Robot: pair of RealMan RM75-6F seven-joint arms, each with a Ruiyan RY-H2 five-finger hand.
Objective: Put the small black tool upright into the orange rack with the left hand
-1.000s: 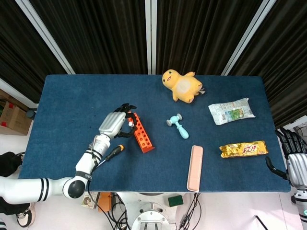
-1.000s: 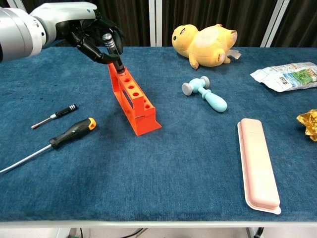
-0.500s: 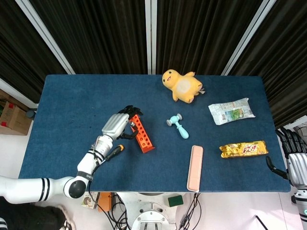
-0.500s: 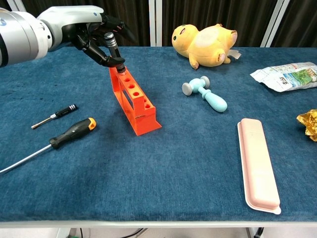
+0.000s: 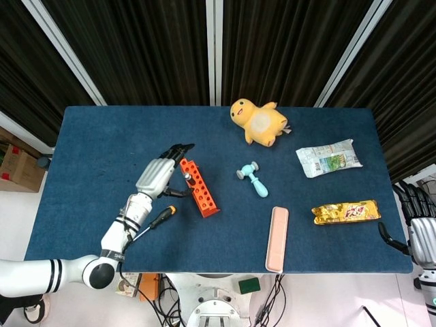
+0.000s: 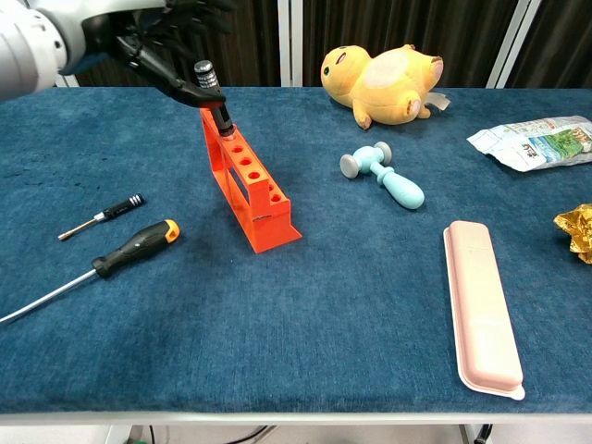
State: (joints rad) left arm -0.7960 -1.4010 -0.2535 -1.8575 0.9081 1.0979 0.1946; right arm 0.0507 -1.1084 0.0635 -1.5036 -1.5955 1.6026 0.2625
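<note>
Near edge: pink case (image 6: 483, 305) at 5 o'clock; black-and-orange screwdriver (image 6: 129, 248) at 8 o'clock. Centre: orange rack (image 6: 248, 180), the small black tool (image 6: 212, 92) upright in its far hole. Left hand (image 6: 153, 51) at 10 o'clock, fingers spread, a fingertip beside the tool. Right hand (image 5: 420, 228), fingers apart, off the table's right edge.

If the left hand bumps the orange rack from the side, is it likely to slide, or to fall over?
The orange rack looks tall and narrow on a small base, so a sideways bump would probably tip it. It appears to be thin, hollow plastic, likely light. The small black tool standing in its far end may make that end more top-heavy.
</note>
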